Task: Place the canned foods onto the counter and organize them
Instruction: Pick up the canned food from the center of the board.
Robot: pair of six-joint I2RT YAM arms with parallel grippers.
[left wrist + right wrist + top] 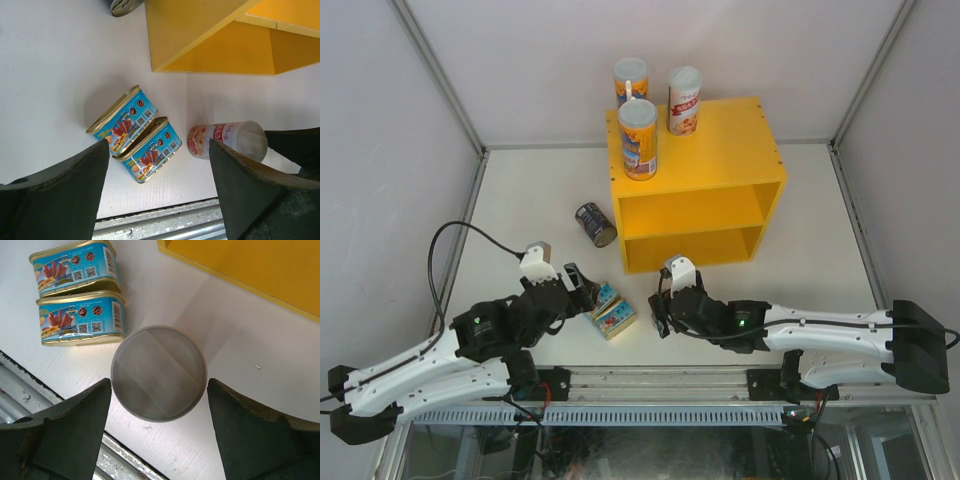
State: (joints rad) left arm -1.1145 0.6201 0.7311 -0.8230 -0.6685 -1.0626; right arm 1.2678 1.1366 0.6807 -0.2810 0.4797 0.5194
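Two flat blue tins lie side by side near the front edge, also shown in the left wrist view. My left gripper hovers open just left of them, holding nothing. A short white-pink tube stands upright right of the tins. My right gripper is open, a finger on each side of the lid, not clamped. The yellow counter carries an orange-blue tube and a white-pink tube. Another orange-blue tube stands at its back left corner. A dark steel can lies left of it.
The table's front edge with a metal rail runs right below both grippers. White walls close the sides and back. The counter's open front faces the arms, with an upper and a lower bay.
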